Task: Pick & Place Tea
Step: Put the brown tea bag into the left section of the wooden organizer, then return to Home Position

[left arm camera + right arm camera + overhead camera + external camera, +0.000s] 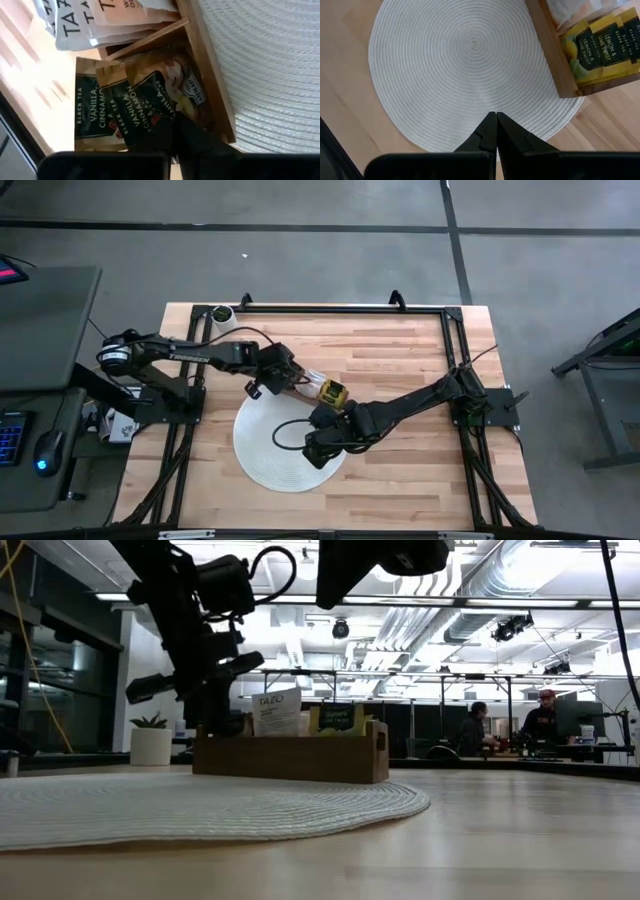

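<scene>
A brown wooden tray (pixel 318 389) stands half on the far edge of a round white woven mat (pixel 280 455). Tea packets stand upright in its compartments: white ones (pixel 90 20), dark vanilla-cinnamon ones (pixel 115 110) and yellow lemon ones (pixel 592 50). My left gripper (pixel 174 131) is shut and slants down into the vanilla-cinnamon compartment, its tips at those packets. My right gripper (pixel 496 117) is shut with nothing in it and hangs above the mat (pixel 465 65), beside the tray (pixel 552 55). My left gripper has its shut fingertips (pixel 187 135) right against the nearest vanilla-cinnamon packet (pixel 150 100), coming slanting down from the table's left. The fingers themselves hide the spot, so I cannot tell whether they touch the packet or have any of it between them.
A small white pot with a plant (pixel 222 314) stands at the table's far left corner. Black frame rails (pixel 340 307) run along the table's edges. People sit at desks (pixel 540 720) in the room behind. Bare wood lies on the right half of the table (pixel 420 460).
</scene>
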`<move>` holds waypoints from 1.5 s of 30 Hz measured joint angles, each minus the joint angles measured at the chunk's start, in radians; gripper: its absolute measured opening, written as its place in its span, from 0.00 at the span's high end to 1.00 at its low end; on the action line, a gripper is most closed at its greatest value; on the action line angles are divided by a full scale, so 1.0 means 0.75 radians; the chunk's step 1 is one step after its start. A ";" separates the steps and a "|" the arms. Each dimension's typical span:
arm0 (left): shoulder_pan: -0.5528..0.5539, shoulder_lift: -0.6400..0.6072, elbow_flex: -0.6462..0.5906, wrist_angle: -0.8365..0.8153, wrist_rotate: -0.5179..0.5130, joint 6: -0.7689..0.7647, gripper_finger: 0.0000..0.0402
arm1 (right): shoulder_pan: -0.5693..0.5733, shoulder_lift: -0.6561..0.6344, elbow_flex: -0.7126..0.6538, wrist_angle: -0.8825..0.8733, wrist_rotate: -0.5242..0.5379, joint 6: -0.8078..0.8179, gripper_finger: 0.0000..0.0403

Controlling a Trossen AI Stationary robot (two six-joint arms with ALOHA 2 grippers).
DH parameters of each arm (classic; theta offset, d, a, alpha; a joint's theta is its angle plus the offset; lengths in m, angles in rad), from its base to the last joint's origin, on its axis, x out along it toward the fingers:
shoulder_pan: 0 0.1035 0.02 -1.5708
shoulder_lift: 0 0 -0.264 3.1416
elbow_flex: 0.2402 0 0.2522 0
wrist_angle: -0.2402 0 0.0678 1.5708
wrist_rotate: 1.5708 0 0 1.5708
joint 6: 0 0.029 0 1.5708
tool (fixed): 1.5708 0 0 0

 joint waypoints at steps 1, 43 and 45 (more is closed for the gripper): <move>-0.001 0.001 0.000 0.006 -0.008 0.000 0.97 | 0.000 0.000 0.000 -0.002 0.001 0.000 1.00; 0.147 -1.431 -0.263 -0.249 0.341 -0.933 0.99 | 0.045 -1.301 -1.315 0.687 0.771 -0.138 0.86; 0.147 -1.514 -0.286 -0.221 0.337 -1.008 0.99 | 0.003 -1.447 -1.537 1.068 0.699 -0.333 0.87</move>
